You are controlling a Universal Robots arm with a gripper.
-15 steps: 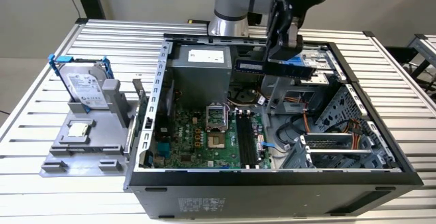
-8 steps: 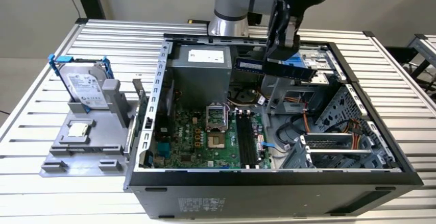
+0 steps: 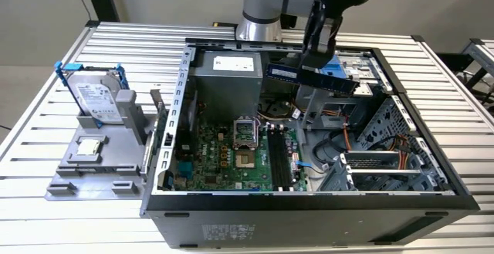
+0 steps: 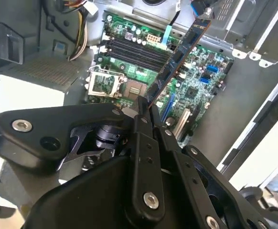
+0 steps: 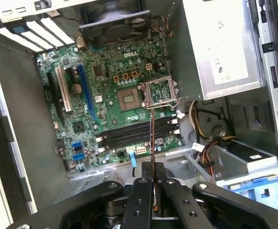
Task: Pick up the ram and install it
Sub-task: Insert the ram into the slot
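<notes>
My gripper (image 3: 313, 64) hangs over the open computer case (image 3: 309, 202), shut on the ram (image 3: 324, 80). The ram is a long blue-green stick, held level above the case's back half. In the second wrist view the ram (image 4: 177, 57) juts out from the gripper (image 4: 146, 117) at a slant over the green motherboard. Seen edge-on in the first wrist view, the ram (image 5: 152, 136) rises from the gripper (image 5: 153, 174) across the black memory slots (image 5: 136, 133). The slots (image 3: 279, 161) lie on the motherboard, well below the stick, and look bare.
A grey hard drive with a blue bracket (image 3: 96, 95) stands on a grey fixture (image 3: 92, 167) at the exterior view's left, with a small square chip (image 3: 90, 146) lying on it. Inside the case are the power supply (image 3: 228, 80), the open processor socket (image 3: 243, 135), cables and drive cages (image 3: 386, 161).
</notes>
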